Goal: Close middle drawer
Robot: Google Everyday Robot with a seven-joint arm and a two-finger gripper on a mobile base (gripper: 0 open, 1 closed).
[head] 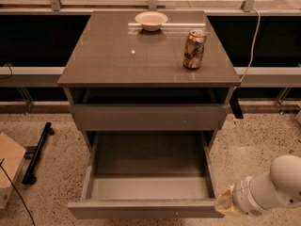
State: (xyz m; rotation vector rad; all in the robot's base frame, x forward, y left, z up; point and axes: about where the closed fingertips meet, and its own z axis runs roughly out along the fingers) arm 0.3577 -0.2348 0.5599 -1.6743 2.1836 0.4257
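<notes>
The middle drawer [149, 159] is pulled far out of the grey-brown cabinet [117, 60]. Its grey box is empty and its flat front [141, 210] lies near the bottom edge of the view. The uppermost drawer front [149, 117] above it stands slightly out from the cabinet. The lowest drawer is hidden under the open one. My gripper [225, 204] is at the bottom right, on the end of the white arm [273, 187]. Its yellowish tip sits right beside the right front corner of the middle drawer.
A white bowl [151, 20] and a drink can [194, 49] stand on the cabinet top. A black bar [37, 152] and a cardboard box [9, 166] lie on the speckled floor at left. A cable [254, 32] hangs at the right rear.
</notes>
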